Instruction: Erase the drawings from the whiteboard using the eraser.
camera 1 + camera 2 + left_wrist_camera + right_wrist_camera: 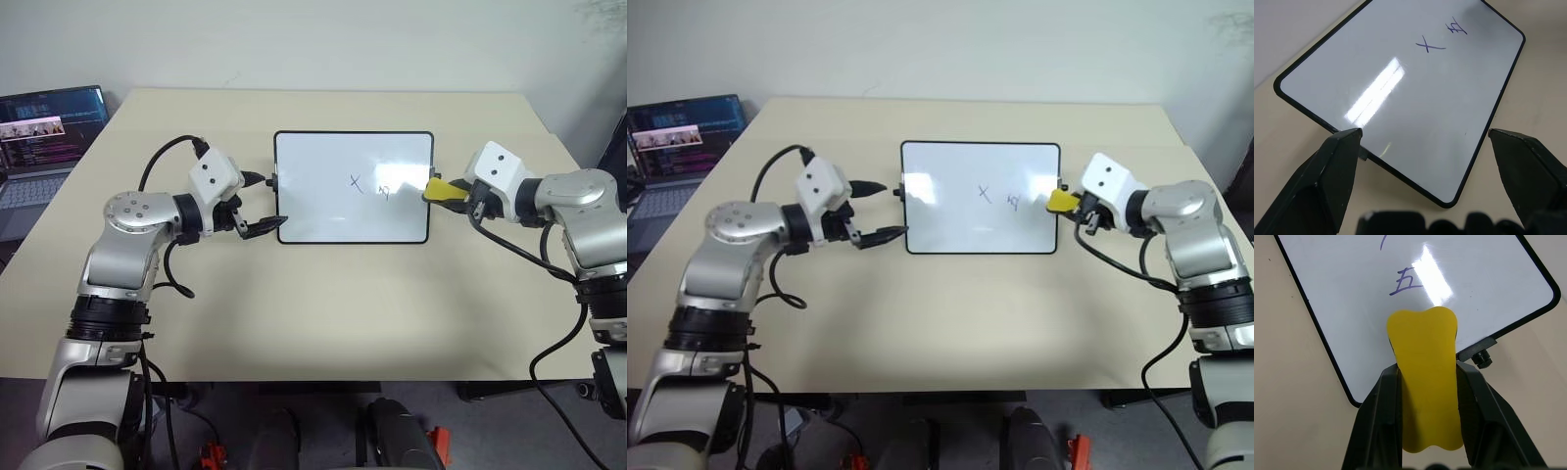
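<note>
One whiteboard (323,211) lies flat near the middle of a beige bench (313,313), its long sides running left to right. Two drawings show on its right half: an X (357,182) and, just to the right of it, a small boxy scribble (385,190). The left half of the board is bare, with a bright glare patch.

One eraser (1427,382), yellow, is clamped between the two black fingers of the right gripper (1427,374); its front end reaches over the board's right short edge, close to the boxy scribble. Whether it touches the surface cannot be told. A small black knob (1482,359) projects from that edge beside the eraser.

The left gripper (263,204) sits at the board's left short edge with its two fingers spread wide apart and holding nothing. One fingertip (1347,142) lies by the small black knob on that edge, the other near the board's lower left corner.

One open laptop (44,147) stands at the far left of the bench, well apart from the board.
</note>
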`<state>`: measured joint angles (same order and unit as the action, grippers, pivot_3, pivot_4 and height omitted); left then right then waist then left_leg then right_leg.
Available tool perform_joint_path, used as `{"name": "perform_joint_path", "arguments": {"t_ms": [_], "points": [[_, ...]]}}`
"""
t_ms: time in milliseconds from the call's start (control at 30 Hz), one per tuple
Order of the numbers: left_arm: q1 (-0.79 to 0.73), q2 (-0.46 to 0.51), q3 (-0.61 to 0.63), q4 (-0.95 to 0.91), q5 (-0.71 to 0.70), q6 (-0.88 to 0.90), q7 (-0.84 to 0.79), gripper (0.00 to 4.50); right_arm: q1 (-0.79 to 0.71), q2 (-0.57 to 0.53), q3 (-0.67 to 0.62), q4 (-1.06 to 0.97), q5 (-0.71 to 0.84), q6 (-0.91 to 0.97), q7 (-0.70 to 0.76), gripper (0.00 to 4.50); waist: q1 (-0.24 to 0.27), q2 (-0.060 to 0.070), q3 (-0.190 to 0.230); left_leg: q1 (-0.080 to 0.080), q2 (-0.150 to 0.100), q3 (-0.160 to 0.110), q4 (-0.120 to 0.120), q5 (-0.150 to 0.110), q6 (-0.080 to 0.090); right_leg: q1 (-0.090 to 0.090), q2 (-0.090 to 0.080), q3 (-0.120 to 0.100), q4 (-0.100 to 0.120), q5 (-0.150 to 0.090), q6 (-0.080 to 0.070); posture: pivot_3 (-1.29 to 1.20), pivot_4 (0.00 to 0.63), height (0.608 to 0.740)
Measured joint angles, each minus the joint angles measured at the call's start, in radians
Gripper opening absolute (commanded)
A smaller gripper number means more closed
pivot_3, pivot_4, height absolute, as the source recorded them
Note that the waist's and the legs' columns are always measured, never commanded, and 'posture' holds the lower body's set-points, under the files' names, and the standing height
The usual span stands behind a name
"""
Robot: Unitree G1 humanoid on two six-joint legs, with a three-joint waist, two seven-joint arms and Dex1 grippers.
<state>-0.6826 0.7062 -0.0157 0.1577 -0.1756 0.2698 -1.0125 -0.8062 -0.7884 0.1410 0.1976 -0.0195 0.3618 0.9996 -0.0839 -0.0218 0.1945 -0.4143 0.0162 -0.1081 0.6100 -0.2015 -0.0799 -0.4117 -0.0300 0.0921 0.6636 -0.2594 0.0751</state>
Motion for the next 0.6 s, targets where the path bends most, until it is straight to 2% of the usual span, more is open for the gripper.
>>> {"name": "perform_joint_path", "arguments": {"t_ms": [400,600], "points": [[-0.001,-0.002,-0.018,0.005,0.001,-0.012,0.0,4.5,-0.066,0.006,-0.001,-0.052,0.037,0.049,0.023,1.12,0.0,0.0,0.0,0.0,0.0,0.0,0.0,0.0,0.0,0.0,0.0,0.0,0.0,0.0,0.0,0.0,0.15,0.74],[-0.005,-0.002,-0.019,0.013,0.001,-0.016,-0.001,4.5,-0.067,-0.073,-0.011,-0.133,0.053,0.079,0.082,1.12,0.002,0.0,0.0,0.0,0.0,0.0,0.0,0.0,0.0,0.0,0.0,0.0,0.0,0.0,0.0,0.0,0.15,0.74]]}}
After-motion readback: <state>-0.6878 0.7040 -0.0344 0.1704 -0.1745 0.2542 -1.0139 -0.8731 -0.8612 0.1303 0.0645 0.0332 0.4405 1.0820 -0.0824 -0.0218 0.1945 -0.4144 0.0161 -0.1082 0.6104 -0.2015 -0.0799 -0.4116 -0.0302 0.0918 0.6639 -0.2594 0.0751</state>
